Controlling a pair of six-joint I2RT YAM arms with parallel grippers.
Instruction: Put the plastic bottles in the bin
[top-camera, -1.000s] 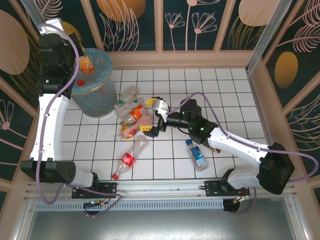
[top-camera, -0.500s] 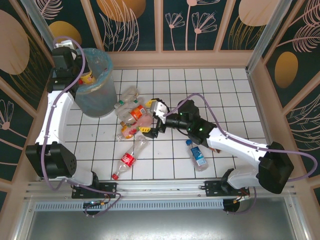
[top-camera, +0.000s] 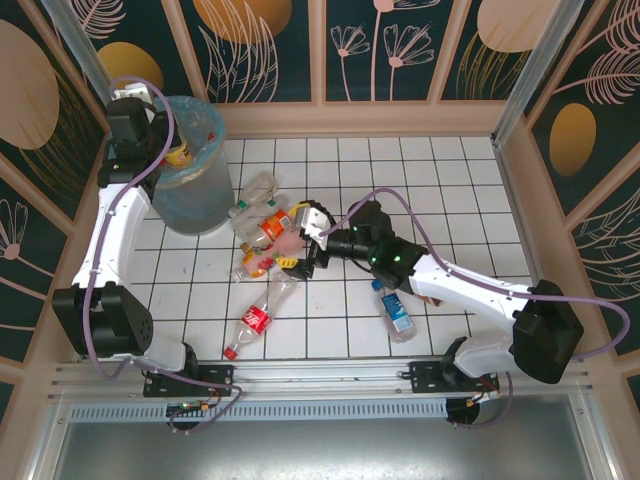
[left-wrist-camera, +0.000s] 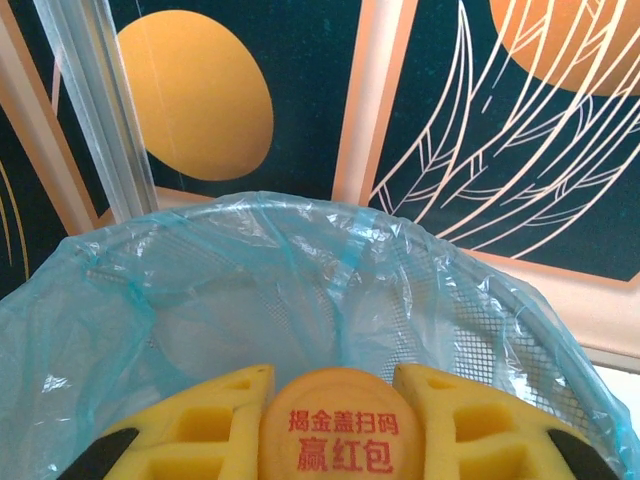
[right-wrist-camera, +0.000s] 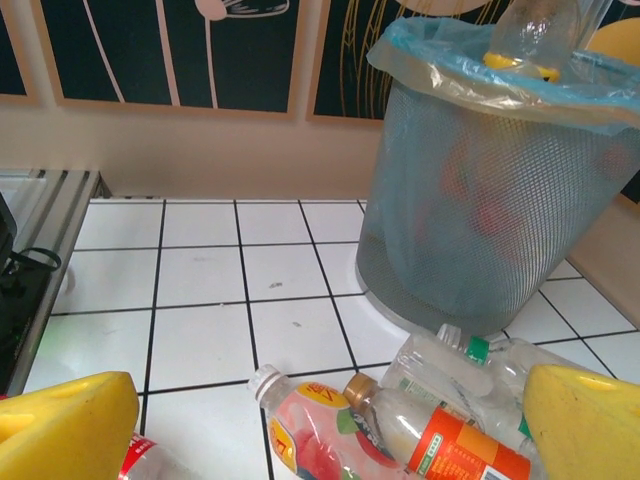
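Bottles to bin: partway there
Left gripper (left-wrist-camera: 331, 425) is clamped on an orange-capped bottle (top-camera: 179, 153) right over the bin (left-wrist-camera: 300, 212), right gripper (top-camera: 297, 236) hangs fingers apart above the pile (top-camera: 265, 228). Looks like a few are inside already, about 8 left on the tiles (top-camera: 450, 190).

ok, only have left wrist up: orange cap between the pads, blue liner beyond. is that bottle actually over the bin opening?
Observer: Yes. From the top view, the held bottle sits just inside the rim of the bin.
Operator: and the other side?
Observer: The right pincer is open, over the heap of bottles beside the bin.
Operator: any strays?
Observer: At least two lie apart from the heap: a red-labelled bottle near the front and a blue-labelled bottle right of centre.
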